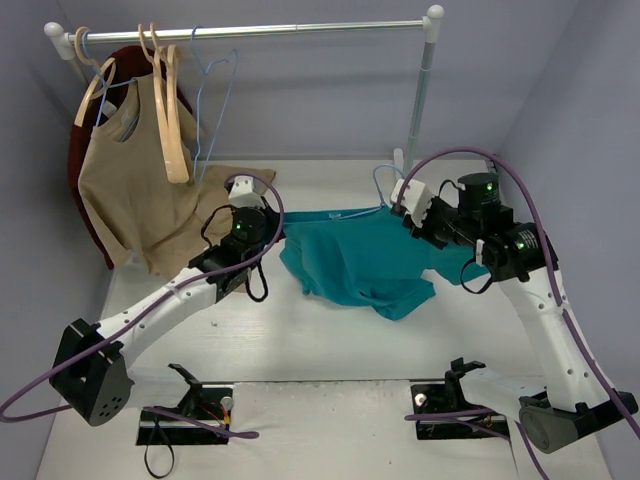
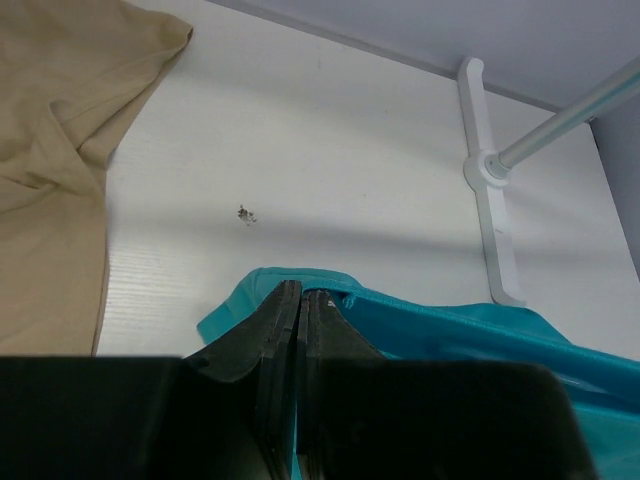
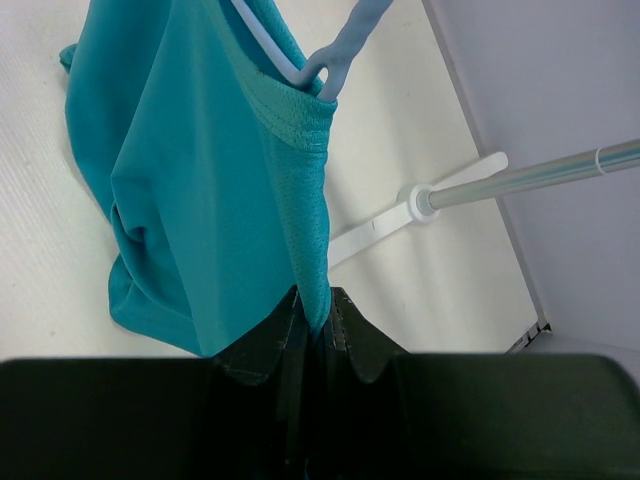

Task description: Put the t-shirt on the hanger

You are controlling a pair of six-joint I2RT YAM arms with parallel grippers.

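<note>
Fingers of L gripper were pressed together, pinching the left edge of the t-shirt. R gripper fingers were also clamped tight, w/ a fold of teal cloth just below the collar btwn them. Shirt hung btwn both arms, pulled up at the two grips. Wire of the hanger ran inside the shirt, hook sticking out thru the neck opening, near the foot of the rack. A tan top hung on the rack far left, apart from the shirt.
</note>
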